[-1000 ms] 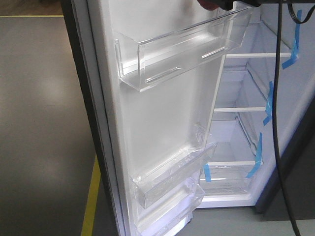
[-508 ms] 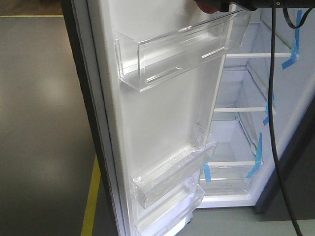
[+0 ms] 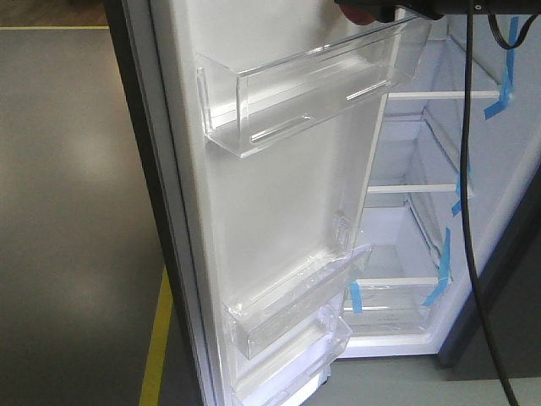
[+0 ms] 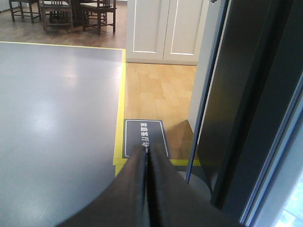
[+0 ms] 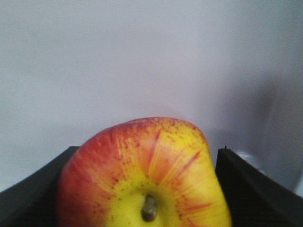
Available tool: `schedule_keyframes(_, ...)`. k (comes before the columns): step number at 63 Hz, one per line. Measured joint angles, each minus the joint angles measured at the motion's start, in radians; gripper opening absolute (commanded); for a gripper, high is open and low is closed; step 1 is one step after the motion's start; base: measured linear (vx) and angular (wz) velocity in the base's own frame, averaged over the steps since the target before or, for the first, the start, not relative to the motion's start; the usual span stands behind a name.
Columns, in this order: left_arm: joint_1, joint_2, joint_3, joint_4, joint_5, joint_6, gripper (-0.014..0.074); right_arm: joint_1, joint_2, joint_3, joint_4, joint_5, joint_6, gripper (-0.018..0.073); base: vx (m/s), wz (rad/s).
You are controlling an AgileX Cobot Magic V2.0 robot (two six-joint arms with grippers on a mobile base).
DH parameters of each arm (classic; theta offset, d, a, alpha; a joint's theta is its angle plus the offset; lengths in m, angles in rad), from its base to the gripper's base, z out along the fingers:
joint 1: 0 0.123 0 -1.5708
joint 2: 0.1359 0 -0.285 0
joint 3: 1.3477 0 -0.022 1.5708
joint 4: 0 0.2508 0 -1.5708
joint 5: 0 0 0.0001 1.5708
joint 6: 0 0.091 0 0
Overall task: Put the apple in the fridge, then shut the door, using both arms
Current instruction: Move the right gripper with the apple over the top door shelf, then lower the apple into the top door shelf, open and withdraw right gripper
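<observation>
The apple (image 5: 142,179), red with a yellow patch round the stem, sits between the two black fingers of my right gripper (image 5: 147,150), which is shut on it in front of a white wall. In the front view only a red sliver of the apple (image 3: 359,12) shows at the top edge, above the door's upper bin (image 3: 313,85). The fridge (image 3: 414,245) stands open, with white shelves and blue tape strips. The door (image 3: 279,194) is swung wide, white inside. My left gripper (image 4: 145,150) is shut on nothing, low beside the door's dark outer face (image 4: 236,94).
A black cable (image 3: 467,211) hangs in front of the fridge opening. Two lower clear bins (image 3: 296,304) jut from the door. Yellow floor tape (image 3: 156,338) and a dark floor sign (image 4: 144,137) lie left of the door. Chairs (image 4: 61,14) and white cabinets (image 4: 161,28) stand far back.
The right gripper with the apple and the hanging cable have shifted slightly to the left at the top of the front view. The door has not moved.
</observation>
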Motion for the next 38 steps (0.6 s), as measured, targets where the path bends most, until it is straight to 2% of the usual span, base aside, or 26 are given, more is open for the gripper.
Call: schedule_keyframes(38, 0.0, 0.0, 0.0, 0.0, 0.0, 0.0, -0.0008, 0.0, 0.0, 0.0, -0.003, -0.004, 0.021, 0.0564, 0.0, 0.0)
